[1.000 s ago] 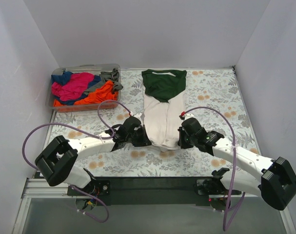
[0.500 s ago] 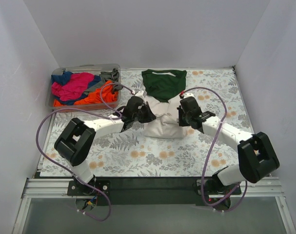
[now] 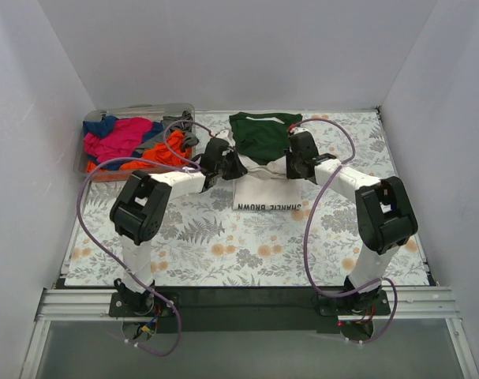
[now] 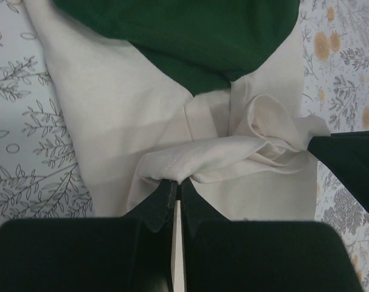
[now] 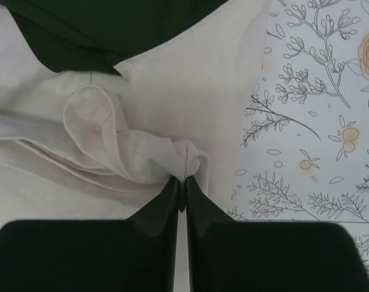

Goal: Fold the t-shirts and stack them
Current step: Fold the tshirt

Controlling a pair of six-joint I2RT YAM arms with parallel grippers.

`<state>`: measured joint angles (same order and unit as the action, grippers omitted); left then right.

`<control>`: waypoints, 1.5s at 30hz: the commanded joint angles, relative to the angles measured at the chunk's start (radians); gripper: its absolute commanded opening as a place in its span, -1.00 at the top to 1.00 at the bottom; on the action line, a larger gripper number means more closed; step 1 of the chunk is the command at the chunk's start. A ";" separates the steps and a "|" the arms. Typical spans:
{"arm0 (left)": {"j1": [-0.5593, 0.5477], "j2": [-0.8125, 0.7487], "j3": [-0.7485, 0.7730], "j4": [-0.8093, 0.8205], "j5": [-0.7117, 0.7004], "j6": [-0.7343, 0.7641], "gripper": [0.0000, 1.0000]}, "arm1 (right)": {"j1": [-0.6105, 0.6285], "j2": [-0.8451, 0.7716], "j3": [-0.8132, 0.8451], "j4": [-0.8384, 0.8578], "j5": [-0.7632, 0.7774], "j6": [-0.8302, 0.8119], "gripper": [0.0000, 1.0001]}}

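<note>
Near: floral table, with both arms reaching from its near edge out to the far half.

Centre, far half: cream tee, doubled over on itself. Its near edge is a straight fold. Along that edge runs one line of dark print, upside down to the top camera. It looks like "CHARLIE BROWN", but it is small and the reading is not certain.

Tee's left side: left gripper, jaws pressed together, pinching a bunched cream hem. The cloth gathers in wrinkles just past the tips.

Tee's right side: right gripper, jaws pressed together, pinching a small knot of cream cloth. Bare table shows to its right.

Just beyond both pinches: the tee's dark green part covers its far end, with a pale stripe at the collar.

Far left, against the walls: clear bin holding loose tees, namely magenta tee, orange tee, blue tee and grey tee. No writing can be read on these.
</note>
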<state>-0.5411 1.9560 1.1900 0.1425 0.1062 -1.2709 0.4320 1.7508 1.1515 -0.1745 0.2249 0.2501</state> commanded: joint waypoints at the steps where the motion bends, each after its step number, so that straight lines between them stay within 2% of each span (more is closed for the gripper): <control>1: 0.018 0.013 0.075 0.005 0.026 0.034 1.00 | -0.007 0.036 0.091 0.038 -0.006 -0.028 0.97; 9: 0.043 0.078 0.160 -0.027 0.036 0.051 1.00 | -0.026 0.113 0.165 0.036 -0.019 -0.044 0.97; 21: 0.049 0.149 0.252 -0.095 -0.054 0.084 1.00 | -0.047 0.207 0.272 0.003 0.004 -0.055 0.97; 23: 0.049 0.156 0.281 -0.125 -0.082 0.084 1.00 | -0.052 0.211 0.290 -0.009 0.016 -0.058 0.86; 24: 0.049 0.153 0.289 -0.136 -0.092 0.085 0.90 | -0.056 0.208 0.309 -0.025 0.024 -0.061 0.75; 25: 0.047 0.140 0.293 -0.136 -0.162 0.100 0.82 | -0.056 0.205 0.321 -0.031 0.059 -0.072 0.51; 27: 0.049 0.098 0.299 -0.175 -0.248 0.114 0.61 | -0.055 0.181 0.347 -0.052 0.121 -0.089 0.24; 28: 0.049 0.083 0.298 -0.179 -0.331 0.137 0.30 | -0.056 0.168 0.353 -0.059 0.155 -0.110 0.05; 30: 0.049 0.035 0.287 -0.181 -0.385 0.160 0.11 | -0.059 0.128 0.358 -0.068 0.238 -0.127 -0.07; 31: 0.047 0.021 0.283 -0.181 -0.407 0.168 -0.10 | -0.058 0.113 0.352 -0.068 0.252 -0.136 -0.12; 32: 0.049 0.008 0.278 -0.181 -0.413 0.171 -0.15 | -0.059 0.096 0.344 -0.068 0.260 -0.137 -0.13; 34: 0.043 -0.032 0.249 -0.161 -0.387 0.160 -0.17 | -0.058 0.056 0.318 -0.065 0.229 -0.129 -0.14; 37: 0.006 -0.074 0.174 -0.068 -0.304 0.150 -0.18 | -0.055 0.023 0.278 -0.031 0.087 -0.109 -0.14; 41: -0.062 -0.078 0.128 0.002 -0.177 0.136 -0.20 | -0.053 0.009 0.208 0.027 -0.189 -0.078 -0.14; 45: -0.089 -0.071 0.056 0.078 -0.019 0.068 -0.18 | -0.055 0.022 0.192 0.041 -0.314 -0.060 -0.14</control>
<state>-0.6117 1.9156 1.3064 0.1566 -0.0513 -1.1614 0.3759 1.7687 1.3655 -0.1753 0.0860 0.1654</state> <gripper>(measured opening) 0.597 0.571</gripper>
